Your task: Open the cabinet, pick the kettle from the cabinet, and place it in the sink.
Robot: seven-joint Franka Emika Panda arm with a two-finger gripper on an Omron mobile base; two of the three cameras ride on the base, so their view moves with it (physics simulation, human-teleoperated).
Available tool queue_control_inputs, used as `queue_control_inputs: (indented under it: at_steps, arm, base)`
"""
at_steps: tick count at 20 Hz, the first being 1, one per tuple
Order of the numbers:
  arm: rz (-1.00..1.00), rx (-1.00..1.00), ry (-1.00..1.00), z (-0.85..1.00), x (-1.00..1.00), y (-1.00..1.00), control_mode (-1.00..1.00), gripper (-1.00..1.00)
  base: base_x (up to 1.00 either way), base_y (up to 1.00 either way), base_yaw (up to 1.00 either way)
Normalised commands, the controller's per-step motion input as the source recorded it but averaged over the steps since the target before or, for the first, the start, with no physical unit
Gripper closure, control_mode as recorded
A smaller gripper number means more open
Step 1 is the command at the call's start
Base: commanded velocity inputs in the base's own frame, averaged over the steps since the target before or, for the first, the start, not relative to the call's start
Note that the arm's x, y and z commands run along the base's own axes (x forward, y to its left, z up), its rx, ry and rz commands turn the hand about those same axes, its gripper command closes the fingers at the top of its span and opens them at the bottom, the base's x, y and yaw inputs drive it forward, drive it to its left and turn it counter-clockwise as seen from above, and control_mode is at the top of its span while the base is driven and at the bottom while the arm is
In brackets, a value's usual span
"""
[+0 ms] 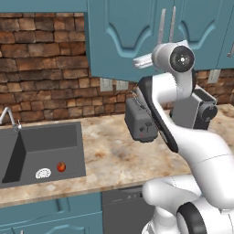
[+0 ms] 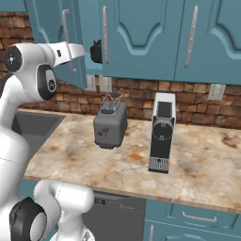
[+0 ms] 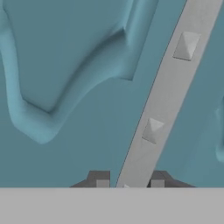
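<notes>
The teal cabinet [image 3: 65,65] fills the hand view, with its long silver handle [image 3: 168,87] running between my two dark fingertips. My gripper [image 3: 128,183] is shut on that handle. In the right base view my white hand [image 2: 70,51] reaches up to the left cabinet door [image 2: 52,33], which stands slightly ajar. Part of the dark kettle [image 2: 96,51] shows in the gap beside the door. The sink [image 1: 50,137], a dark grey basin with a chrome faucet [image 1: 7,114], lies at the left of the stone counter.
A grey toaster [image 2: 110,124] and a tall coffee machine [image 2: 162,136] stand on the counter [image 2: 202,160] under the cabinets. A white object [image 1: 43,173] and a small red one [image 1: 61,167] lie in the basin. A brick wall backs the counter.
</notes>
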Motion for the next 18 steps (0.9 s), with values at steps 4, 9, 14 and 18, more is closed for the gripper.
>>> queue_control_inputs:
  at_steps: [4, 9, 14, 18]
  arm:
    - [-0.02, -0.01, -0.01, 0.21, -0.17, 0.38, -1.0, 1.0]
    - [-0.02, 0.0, 0.0, 0.22, -0.16, 0.37, -1.0, 1.0]
    - [-0.03, -0.01, 0.0, 0.21, -0.17, 0.37, -1.0, 1.0]
    - [-0.05, -0.02, 0.0, 0.19, -0.17, 0.38, -1.0, 1.0]
  base:
    - [0.0, 0.0, 0.0]
    - [0.0, 0.0, 0.0]
    - [0.0, 0.0, 0.0]
    - [0.0, 0.0, 0.0]
